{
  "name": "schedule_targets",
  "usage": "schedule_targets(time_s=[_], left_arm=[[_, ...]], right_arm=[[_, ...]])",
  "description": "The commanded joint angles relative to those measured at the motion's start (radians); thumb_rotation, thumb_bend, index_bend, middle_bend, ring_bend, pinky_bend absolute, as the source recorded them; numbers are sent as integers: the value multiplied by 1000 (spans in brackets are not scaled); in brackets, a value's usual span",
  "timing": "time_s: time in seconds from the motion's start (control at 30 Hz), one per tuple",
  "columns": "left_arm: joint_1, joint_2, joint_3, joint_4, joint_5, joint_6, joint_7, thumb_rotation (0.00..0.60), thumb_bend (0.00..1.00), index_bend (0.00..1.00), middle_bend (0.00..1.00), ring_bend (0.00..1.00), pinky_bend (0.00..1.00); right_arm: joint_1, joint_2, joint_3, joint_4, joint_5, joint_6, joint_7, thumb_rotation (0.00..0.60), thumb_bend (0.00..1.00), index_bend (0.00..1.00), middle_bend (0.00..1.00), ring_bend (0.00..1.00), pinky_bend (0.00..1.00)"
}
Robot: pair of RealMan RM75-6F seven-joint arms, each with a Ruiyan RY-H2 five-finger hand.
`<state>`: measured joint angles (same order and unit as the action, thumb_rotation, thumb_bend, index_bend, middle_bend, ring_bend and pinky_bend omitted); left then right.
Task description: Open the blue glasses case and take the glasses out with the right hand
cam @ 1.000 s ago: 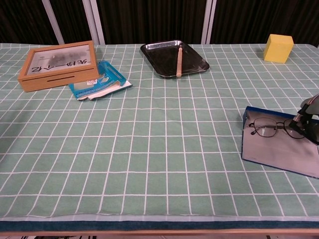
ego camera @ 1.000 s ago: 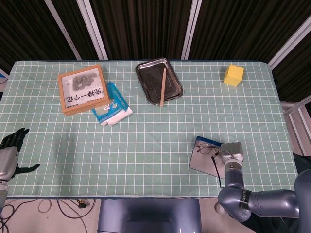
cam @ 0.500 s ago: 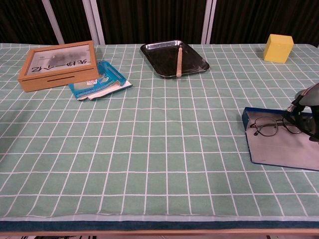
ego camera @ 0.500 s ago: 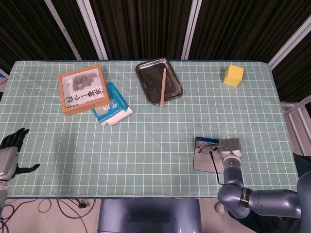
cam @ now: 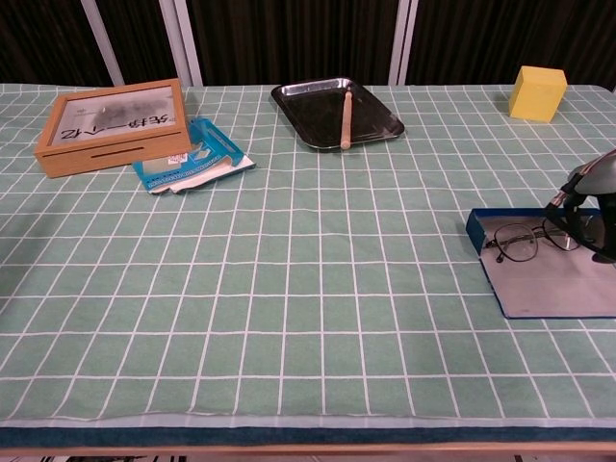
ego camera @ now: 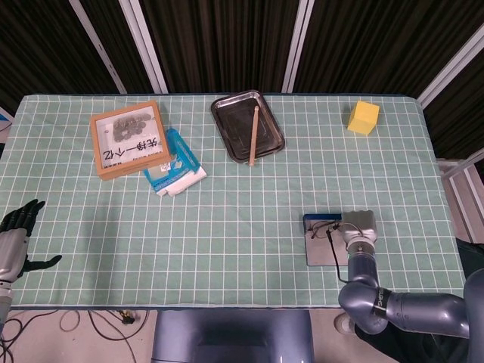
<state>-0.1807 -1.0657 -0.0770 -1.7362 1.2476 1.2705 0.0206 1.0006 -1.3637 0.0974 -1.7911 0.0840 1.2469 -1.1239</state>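
Observation:
The blue glasses case (cam: 552, 285) lies open and flat near the table's right front, its grey lining up; the head view shows the case (ego camera: 319, 246) squared to the table grid. The thin dark-framed glasses (cam: 521, 242) rest at its far end, beside the blue rim. My right hand (cam: 589, 206) is at the right side of the case, fingers (cam: 574, 223) pinching the glasses at their right lens; from above the right hand (ego camera: 358, 227) covers that side. My left hand (ego camera: 17, 231) hangs off the table's left front edge, fingers apart, holding nothing.
A wooden framed box (cam: 113, 123) and a blue-white packet (cam: 192, 159) sit at the far left. A metal tray (cam: 335, 113) with a wooden stick (cam: 346, 120) is at the far centre. A yellow cube (cam: 537, 93) stands at the far right.
The open case has swung round from a slanted lie to square with the grid and shifted slightly right. My right hand with the glasses has drawn a little away from the front edge. The left hand is still.

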Motion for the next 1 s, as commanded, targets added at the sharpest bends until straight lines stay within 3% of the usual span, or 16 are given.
schedule_targets(time_s=[0.03, 0.23, 0.43, 0.73, 1.0], left_arm=[[0, 0, 0, 0, -1, 0, -1, 600, 65, 0, 0, 0, 0], [0, 0, 1, -1, 2, -1, 2, 600, 65, 0, 0, 0, 0], [2, 0, 1, -1, 4, 3, 2, 600, 65, 0, 0, 0, 0], [2, -5, 4, 4, 14, 9, 8, 600, 66, 0, 0, 0, 0], [6, -26, 3, 46, 101, 65, -26, 600, 66, 0, 0, 0, 0]], right_arm=[[-5, 17, 4, -44, -2, 17, 2, 600, 387, 391, 942, 980, 1000], [-16, 65, 16, -154, -68, 76, 32, 600, 387, 349, 942, 981, 1000], [-45, 92, 25, -180, -191, 109, 102, 600, 362, 255, 951, 994, 1000], [-101, 86, 29, -118, -346, 59, 233, 600, 355, 236, 971, 1000, 1000], [-117, 54, 46, -31, -332, -21, 288, 600, 355, 236, 971, 1000, 1000]])
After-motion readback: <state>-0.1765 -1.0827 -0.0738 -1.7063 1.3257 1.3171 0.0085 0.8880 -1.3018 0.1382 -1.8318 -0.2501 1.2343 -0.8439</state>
